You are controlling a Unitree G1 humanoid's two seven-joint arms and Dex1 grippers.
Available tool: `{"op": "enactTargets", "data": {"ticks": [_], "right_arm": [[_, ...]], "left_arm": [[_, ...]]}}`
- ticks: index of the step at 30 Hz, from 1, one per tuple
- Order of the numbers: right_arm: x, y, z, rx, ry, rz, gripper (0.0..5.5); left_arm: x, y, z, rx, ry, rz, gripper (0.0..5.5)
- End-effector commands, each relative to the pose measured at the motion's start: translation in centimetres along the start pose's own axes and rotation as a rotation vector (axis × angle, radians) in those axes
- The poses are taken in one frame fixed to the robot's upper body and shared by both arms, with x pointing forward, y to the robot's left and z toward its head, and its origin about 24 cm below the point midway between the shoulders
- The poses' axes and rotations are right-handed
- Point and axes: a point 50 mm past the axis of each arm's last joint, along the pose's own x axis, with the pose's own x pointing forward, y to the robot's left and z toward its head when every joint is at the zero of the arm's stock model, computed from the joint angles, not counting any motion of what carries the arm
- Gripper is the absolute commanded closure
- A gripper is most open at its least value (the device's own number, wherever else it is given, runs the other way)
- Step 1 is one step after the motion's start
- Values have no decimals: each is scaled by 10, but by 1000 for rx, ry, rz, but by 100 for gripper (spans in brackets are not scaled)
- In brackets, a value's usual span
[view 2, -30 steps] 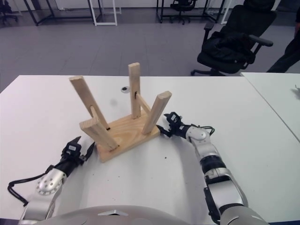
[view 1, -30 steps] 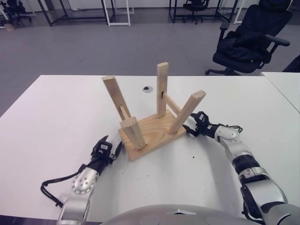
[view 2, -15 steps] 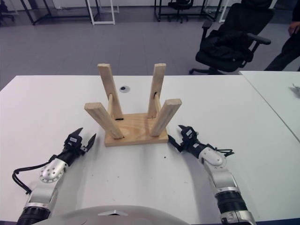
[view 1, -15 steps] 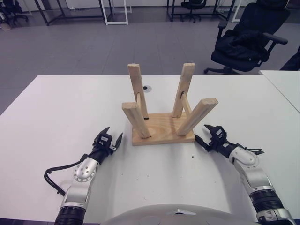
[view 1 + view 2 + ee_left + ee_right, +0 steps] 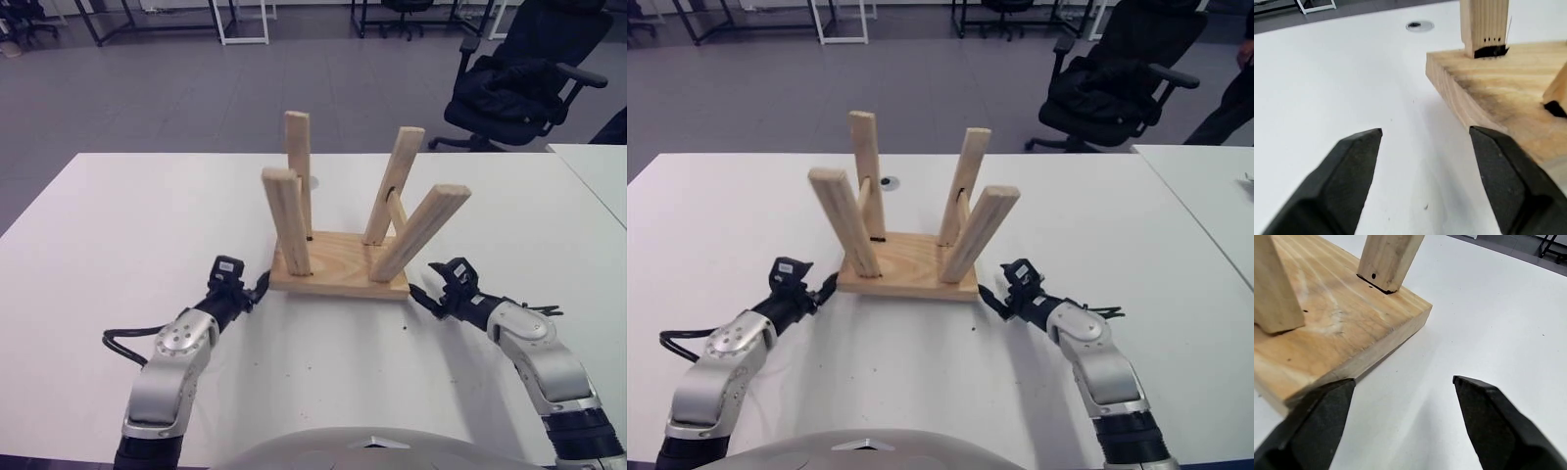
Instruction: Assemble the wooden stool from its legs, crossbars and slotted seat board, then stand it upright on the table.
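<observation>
The wooden stool stands upside down on the white table (image 5: 118, 225). Its seat board (image 5: 338, 274) lies flat, with the legs (image 5: 287, 220) pointing up and a crossbar (image 5: 395, 208) joining the right pair. My left gripper (image 5: 257, 287) is open low on the table at the board's left front corner (image 5: 1449, 73), which sits just beyond its fingertips (image 5: 1359, 147). My right gripper (image 5: 428, 292) is open at the right front corner (image 5: 1405, 313), with nothing between its fingers (image 5: 1484, 401).
A round cable hole (image 5: 884, 181) sits in the table behind the stool. A black cable (image 5: 122, 338) loops beside my left arm. Beyond the far edge stands a black office chair (image 5: 519, 83). A second white table (image 5: 598, 166) is at the right.
The stool has turned on the table, and its long front edge now faces me. My left gripper has moved up to the left front corner. My right gripper has drawn back toward me.
</observation>
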Motion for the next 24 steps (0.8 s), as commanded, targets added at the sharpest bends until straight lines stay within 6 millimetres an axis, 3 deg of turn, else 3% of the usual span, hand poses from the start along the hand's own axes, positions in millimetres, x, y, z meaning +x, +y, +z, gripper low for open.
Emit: {"op": "enactTargets", "data": {"ticks": [1, 6, 12, 18, 21, 24], "right_arm": [[-10, 31, 63, 0, -209, 335, 173], [-27, 24, 79, -24, -208, 338, 173], [-36, 25, 75, -42, -144, 365, 173], [-42, 4, 63, -114, -70, 321, 173], [-46, -20, 63, -154, -58, 265, 173], [-50, -35, 60, -192, -34, 264, 173]], "left_arm": [[-9, -37, 43, -33, -125, -351, 218], [-21, -32, 47, 20, -69, -369, 218], [-29, -26, 52, 45, -35, -372, 218], [-40, 30, 39, 213, 116, -226, 218], [-44, 62, 42, 289, 91, -275, 218], [-52, 82, 32, 360, 167, -364, 218]]}}
